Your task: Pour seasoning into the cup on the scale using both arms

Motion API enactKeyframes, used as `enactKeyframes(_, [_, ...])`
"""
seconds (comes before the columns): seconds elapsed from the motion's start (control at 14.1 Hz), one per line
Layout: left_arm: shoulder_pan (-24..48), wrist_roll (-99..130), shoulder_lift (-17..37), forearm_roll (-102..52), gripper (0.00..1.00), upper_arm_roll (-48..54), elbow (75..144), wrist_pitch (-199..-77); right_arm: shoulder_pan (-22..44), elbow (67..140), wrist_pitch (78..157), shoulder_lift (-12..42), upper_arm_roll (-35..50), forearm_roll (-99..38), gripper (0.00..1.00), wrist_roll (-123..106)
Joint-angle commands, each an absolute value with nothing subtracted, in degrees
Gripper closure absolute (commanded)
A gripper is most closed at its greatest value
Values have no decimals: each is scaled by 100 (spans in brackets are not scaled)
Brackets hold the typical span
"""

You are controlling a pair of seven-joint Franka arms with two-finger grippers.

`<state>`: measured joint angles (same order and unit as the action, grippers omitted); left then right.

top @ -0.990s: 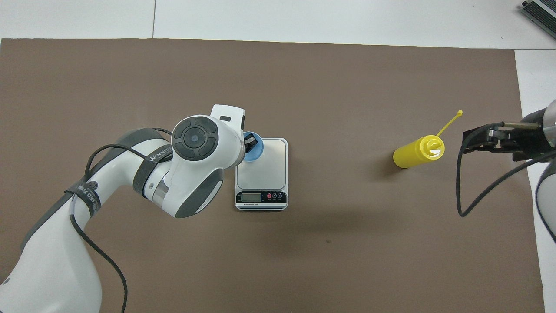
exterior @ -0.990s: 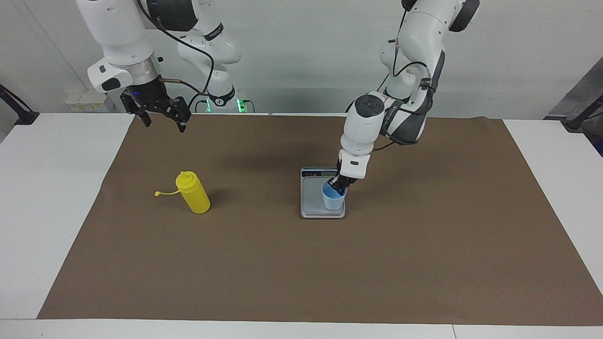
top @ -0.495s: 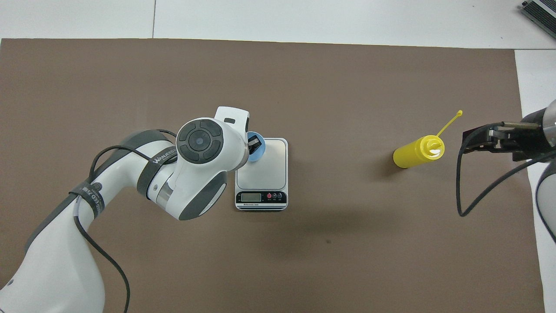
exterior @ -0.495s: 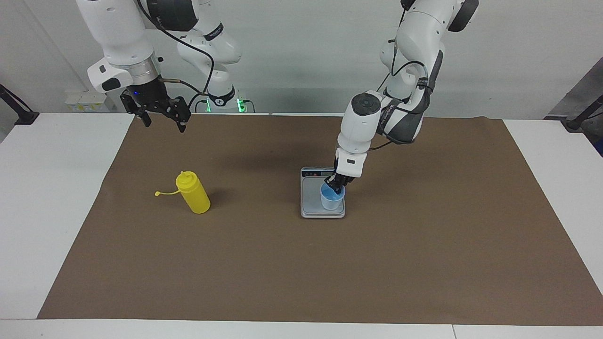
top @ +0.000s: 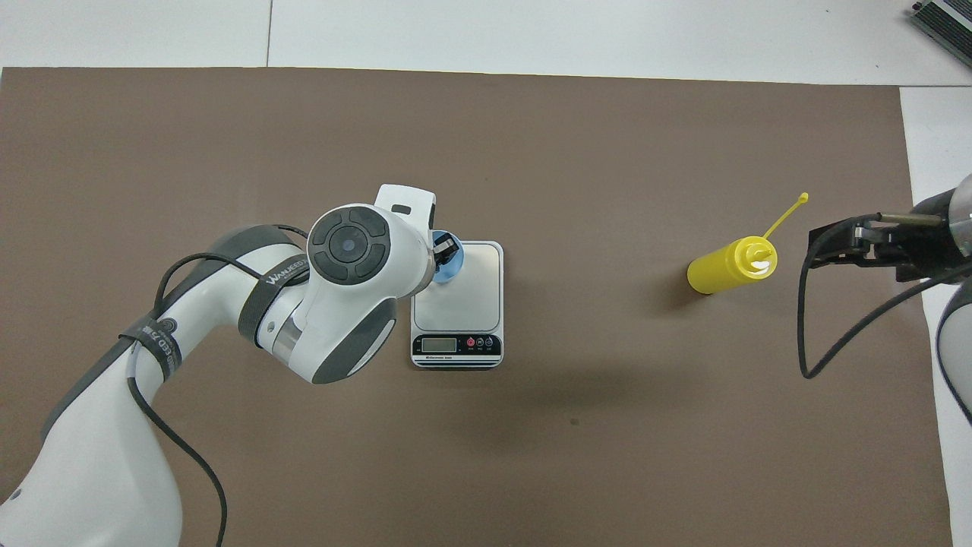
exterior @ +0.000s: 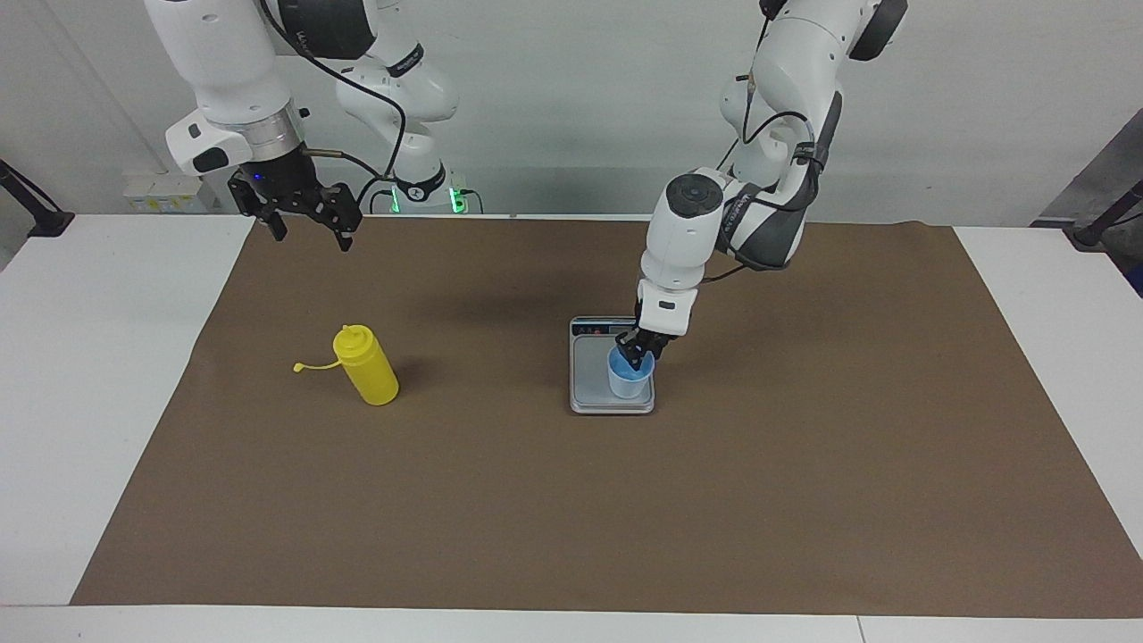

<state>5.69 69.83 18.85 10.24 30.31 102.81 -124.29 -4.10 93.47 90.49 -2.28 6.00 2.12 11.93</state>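
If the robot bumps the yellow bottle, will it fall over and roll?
Probably. The yellow bottle stands tall and narrow on the brown mat, so a bump high up could tip it. It is round, so it would likely roll, though its cap strap might stop it.

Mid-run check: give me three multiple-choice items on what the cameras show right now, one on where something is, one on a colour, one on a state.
1. Where is the cup?
A. on the scale
B. on the brown mat beside the bottle
C. lifted over the bottle

2. What colour is the seasoning bottle?
A. red
B. yellow
C. green

3. How does the seasoning bottle stand?
A. lying flat
B. held up by the right gripper
C. upright on the mat, untouched

Key:
1 A, the cup sits on the weighing plate with the left gripper at its rim.
2 B, its body and cap strap are yellow.
3 C, it stands alone; the right gripper hangs apart from it, open.
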Motion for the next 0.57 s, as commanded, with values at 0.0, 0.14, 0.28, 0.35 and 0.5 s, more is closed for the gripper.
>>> enactKeyframes(0.0, [606, 6987, 1934, 1134, 54, 3041, 9723, -11771, -475, 9475, 9114, -334, 606, 97, 0, 1195])
enactKeyframes(0.14, [598, 6952, 1934, 1090, 54, 3067, 9266, -11227, -466, 9475, 9114, -334, 607, 97, 0, 1195])
enactKeyframes(0.28, [589, 6638, 1934, 897, 54, 3041, 8844, -10760, -475, 9475, 9114, -334, 606, 97, 0, 1195])
enactKeyframes(0.35, [589, 6192, 1916, 757, 56, 2971, 8703, -10436, -475, 9475, 9114, -334, 606, 97, 0, 1195])
enactKeyframes(0.5, [589, 5479, 1907, 528, 57, 2656, 8255, -9803, -466, 9475, 9114, -334, 606, 97, 0, 1195])
